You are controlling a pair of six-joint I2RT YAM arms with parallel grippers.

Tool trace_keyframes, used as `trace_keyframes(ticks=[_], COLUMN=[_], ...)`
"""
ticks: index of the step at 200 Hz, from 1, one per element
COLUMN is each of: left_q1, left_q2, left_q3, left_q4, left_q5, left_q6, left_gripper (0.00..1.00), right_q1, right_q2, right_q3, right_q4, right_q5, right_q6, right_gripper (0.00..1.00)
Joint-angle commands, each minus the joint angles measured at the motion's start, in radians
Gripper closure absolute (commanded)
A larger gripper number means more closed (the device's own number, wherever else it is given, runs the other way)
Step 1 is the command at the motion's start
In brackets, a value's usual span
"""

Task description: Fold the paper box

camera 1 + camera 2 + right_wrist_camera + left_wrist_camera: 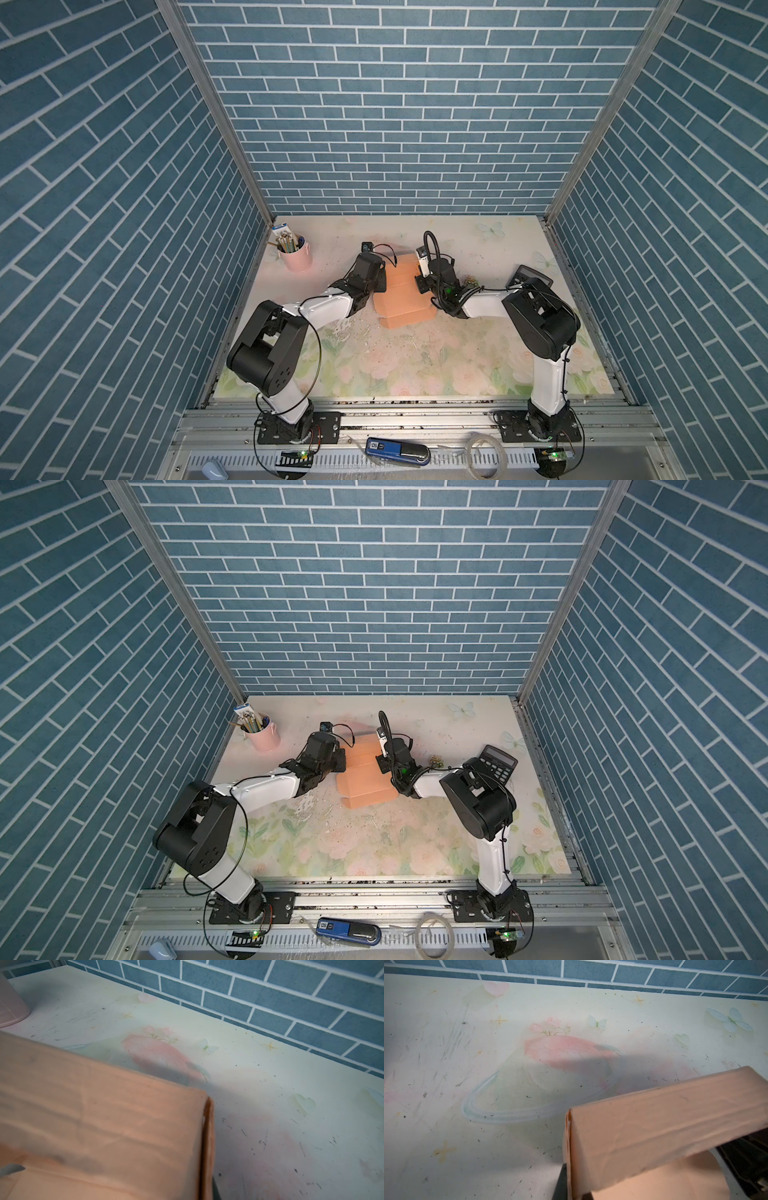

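The tan-orange paper box sits partly folded in the middle of the table, its far flap bent up and over. My left gripper is at the box's left side wall. In the left wrist view this gripper is shut on that wall, with a dark finger outside it. My right gripper is at the right side wall. In the right wrist view it is shut on the wall's edge; its inner finger is hidden.
A pink cup of pens stands at the back left. A black calculator and a small patterned object lie at the right. A blue device rests on the front rail. Brick-patterned walls enclose three sides.
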Motion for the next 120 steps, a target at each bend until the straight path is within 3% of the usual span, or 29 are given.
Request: trace_keyframes(ticks=[1,66,104,120], left_q1=[-0.008,-0.05,-0.053,-0.054], left_q2=[-0.029,-0.026,-0.013,-0.008], left_q3=[0.033,0.102,0.116,0.119], left_q4=[-0.094,-0.179,-0.199,-0.201], left_q5=[-0.038,-0.045,-0.044,-0.038], left_q6=[-0.032,-0.046,-0.048,-0.051], left_gripper=[1.0,1.0,1.0,1.0], right_q1=[0.006,0.048,0.054,0.05], right_q2=[-0.028,0.022,0.018,0.011], right_q3=[0.019,0.101,0.1,0.089], right_q4=[-0.042,-0.1,-0.092,-0.089], right_q5=[0.204,0.437,0.425,0.358], right_q6=[0.032,0.03,0.07,0.105], right_gripper=[1.0,1.0,1.0,1.0])
